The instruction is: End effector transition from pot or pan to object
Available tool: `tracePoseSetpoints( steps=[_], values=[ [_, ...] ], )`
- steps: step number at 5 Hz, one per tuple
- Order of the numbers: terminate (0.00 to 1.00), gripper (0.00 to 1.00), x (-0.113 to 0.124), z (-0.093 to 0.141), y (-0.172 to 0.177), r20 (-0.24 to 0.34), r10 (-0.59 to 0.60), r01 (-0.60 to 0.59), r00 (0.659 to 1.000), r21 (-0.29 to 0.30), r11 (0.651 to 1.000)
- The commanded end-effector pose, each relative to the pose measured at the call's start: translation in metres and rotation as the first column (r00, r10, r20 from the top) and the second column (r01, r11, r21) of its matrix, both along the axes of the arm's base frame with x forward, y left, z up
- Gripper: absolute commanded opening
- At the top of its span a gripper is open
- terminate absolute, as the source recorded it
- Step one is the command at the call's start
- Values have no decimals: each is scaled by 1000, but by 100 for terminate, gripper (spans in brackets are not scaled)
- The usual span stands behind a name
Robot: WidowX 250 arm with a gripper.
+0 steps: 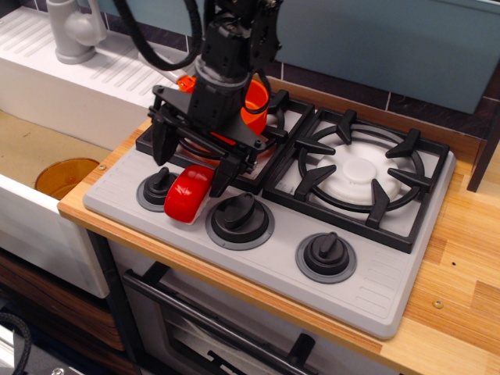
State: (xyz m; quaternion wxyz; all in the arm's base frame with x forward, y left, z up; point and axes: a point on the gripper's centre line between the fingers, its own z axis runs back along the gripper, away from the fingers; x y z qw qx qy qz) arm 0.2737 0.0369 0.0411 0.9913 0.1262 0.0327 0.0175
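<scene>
My black gripper (192, 161) hangs open and empty, its two dark fingers (162, 146) spread wide just above and behind the red block (190, 194). The glossy red block with a white underside lies on the grey stove panel between the two left knobs. I cannot tell whether the fingers touch it. The orange saucepan (256, 109) sits on the back-left burner behind the gripper. The arm hides much of it, but part of its handle shows.
The grey toy stove (375, 297) has three black knobs (326, 254) along its front and a right burner grate (361, 173). A white sink with an orange disc (66, 176) and a faucet (74, 31) lies to the left. The wooden counter edge (461, 312) is at the right.
</scene>
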Motion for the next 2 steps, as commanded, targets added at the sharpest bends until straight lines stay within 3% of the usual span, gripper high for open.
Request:
tracePoseSetpoints(
  steps=[1,2],
  values=[
    [0,100,10,-6,1,21,3,-2,1000,-57,998],
    [100,100,22,-11,-4,-2,26,-26,1000,-83,996]
  ],
)
